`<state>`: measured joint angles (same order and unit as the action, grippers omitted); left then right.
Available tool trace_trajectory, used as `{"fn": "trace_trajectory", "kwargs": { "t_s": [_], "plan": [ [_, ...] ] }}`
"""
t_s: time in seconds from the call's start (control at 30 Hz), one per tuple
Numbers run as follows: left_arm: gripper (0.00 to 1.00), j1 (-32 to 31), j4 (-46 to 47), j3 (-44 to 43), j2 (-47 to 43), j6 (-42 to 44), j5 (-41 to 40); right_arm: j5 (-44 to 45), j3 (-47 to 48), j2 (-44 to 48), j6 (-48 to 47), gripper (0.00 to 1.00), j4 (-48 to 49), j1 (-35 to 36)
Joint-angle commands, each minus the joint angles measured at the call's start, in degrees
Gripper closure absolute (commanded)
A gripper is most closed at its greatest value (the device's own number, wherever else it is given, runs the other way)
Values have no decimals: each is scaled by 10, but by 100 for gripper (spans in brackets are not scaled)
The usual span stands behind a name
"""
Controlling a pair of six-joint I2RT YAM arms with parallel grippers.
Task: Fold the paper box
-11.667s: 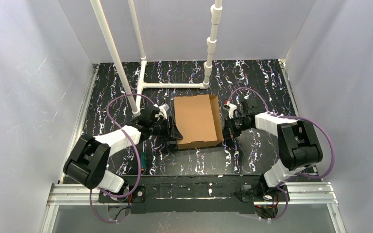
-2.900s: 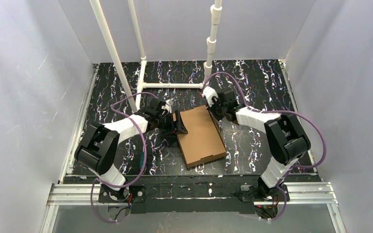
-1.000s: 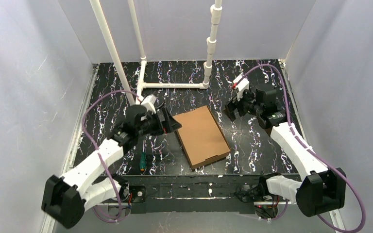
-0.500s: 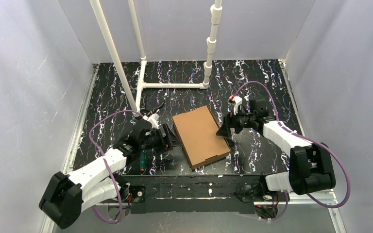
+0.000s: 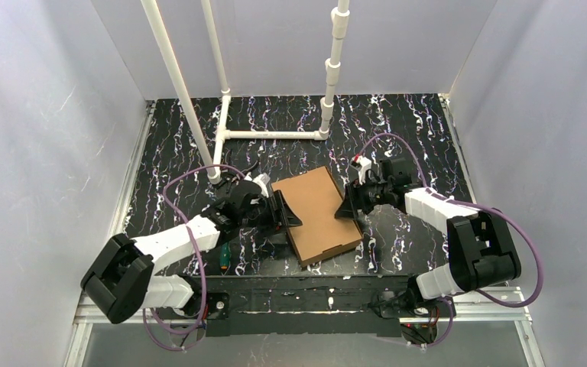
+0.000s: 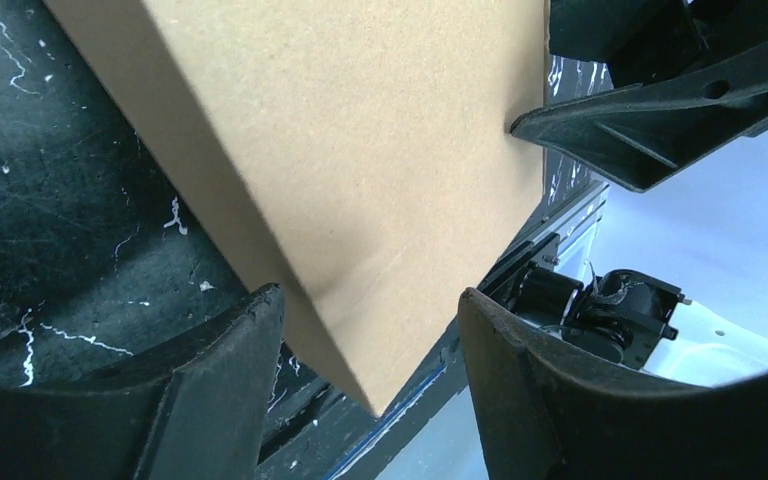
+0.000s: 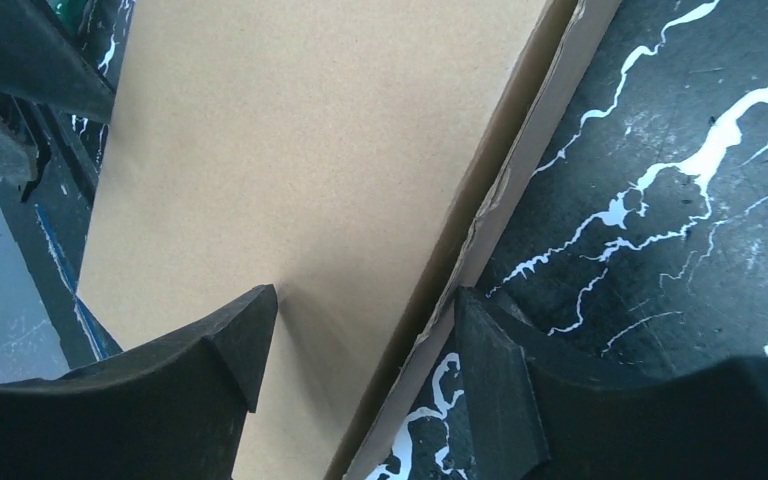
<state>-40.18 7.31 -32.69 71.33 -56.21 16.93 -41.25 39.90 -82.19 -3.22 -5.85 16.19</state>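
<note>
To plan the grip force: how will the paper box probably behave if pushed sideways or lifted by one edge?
The paper box is thin plain cardboard, so probably light; a sideways push would likely slide it over the table. Closed flat, it looks fairly stiff, but the frayed side edge suggests it may dent under hard pinching.

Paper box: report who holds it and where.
The paper box is not gripped: left gripper and right gripper, both open, straddle its opposite long edges.

The left pincer (image 5: 289,215) and right pincer (image 5: 348,207) point toward each other, held low, jaws parted.
</note>
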Motion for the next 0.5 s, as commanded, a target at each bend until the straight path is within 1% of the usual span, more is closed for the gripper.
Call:
{"fn": "trace_trajectory", "kwargs": {
  "t_s": [0.0, 0.07, 0.17, 0.27, 0.33, 0.4, 0.47],
  "plan": [
    [39, -8, 5, -33, 29, 0, -7, 7, 11, -3, -2, 29, 6, 14],
    [42, -10, 8, -42, 46, -1, -6, 11, 12, 3, -6, 33, 5, 15],
    [43, -14, 11, -63, 73, 1, -1, 19, 14, 14, -9, 38, 2, 15],
    [43, -17, 12, -91, 101, 5, 5, 19, 18, 18, -13, 51, -3, 15],
    [43, -20, 13, -112, 121, 8, 11, 19, 24, 20, -16, 56, -11, 15],
    [43, -20, 13, -135, 142, 10, 15, 26, 34, 25, -25, 60, -27, 14],
    [43, -21, 13, -160, 163, 12, 20, 40, 46, 35, -34, 60, -42, 14]
  ]
}}
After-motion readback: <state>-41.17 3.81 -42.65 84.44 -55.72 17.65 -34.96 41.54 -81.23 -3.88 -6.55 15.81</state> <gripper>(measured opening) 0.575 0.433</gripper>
